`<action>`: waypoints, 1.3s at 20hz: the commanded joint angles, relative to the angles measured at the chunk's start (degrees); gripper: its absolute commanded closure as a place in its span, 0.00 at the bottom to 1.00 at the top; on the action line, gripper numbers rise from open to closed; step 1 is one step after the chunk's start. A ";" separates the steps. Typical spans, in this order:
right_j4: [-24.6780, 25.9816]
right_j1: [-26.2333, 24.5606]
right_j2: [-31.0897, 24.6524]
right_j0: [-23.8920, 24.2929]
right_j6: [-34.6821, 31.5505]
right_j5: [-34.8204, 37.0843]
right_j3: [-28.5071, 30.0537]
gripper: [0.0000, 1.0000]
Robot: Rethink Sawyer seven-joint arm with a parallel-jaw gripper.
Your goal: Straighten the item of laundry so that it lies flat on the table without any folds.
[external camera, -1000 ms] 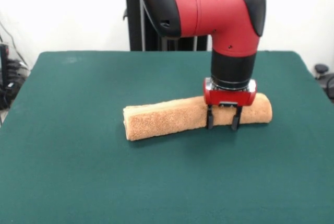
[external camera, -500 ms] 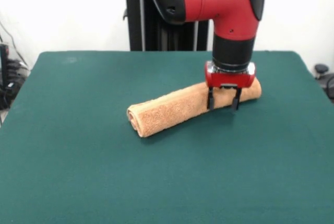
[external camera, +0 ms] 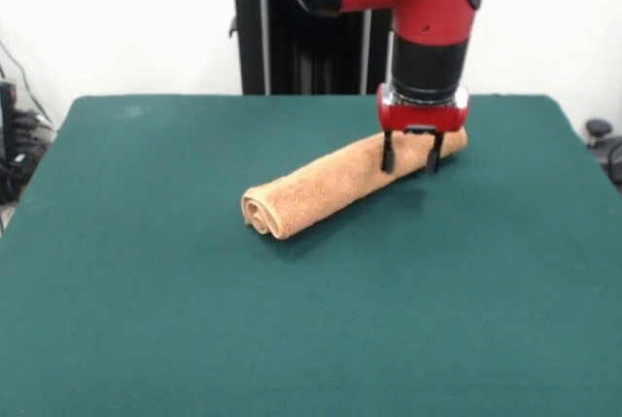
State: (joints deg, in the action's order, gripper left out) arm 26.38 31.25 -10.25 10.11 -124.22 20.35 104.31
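Towel (external camera: 330,189) rolled, claw (external camera: 409,159) pushing end

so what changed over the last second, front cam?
The red and black gripper moved toward the table's far side, pushing the right end of the rolled orange-tan terry towel. The roll pivoted, lying more diagonally; its left end barely shifted. The towel stayed rolled up on the dark green felt table.

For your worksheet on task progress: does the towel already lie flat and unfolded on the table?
No, the towel is a rolled tube on the green table.
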 commanded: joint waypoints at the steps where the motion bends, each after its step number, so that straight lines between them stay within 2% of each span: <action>1: -3.00 0.64 -0.85 0.47 -7.08 -1.06 6.92 0.00; 5: -3.58 0.17 -1.45 1.07 -6.51 -0.58 6.87 0.00; 9: -3.15 -1.05 -0.97 0.35 -7.81 -4.24 6.18 0.00; 17: -4.41 2.76 -1.15 -0.68 -8.00 -2.37 8.39 0.00; 21: -6.25 3.32 -3.03 1.61 -7.27 -1.02 10.65 0.00; 23: -6.26 2.42 -2.54 1.46 -7.05 -1.57 10.12 0.00; 26: -6.57 3.80 -2.79 2.99 -5.67 -0.82 11.41 0.00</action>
State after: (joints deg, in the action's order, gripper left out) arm 23.07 34.80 -10.22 11.28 -124.22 18.72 109.45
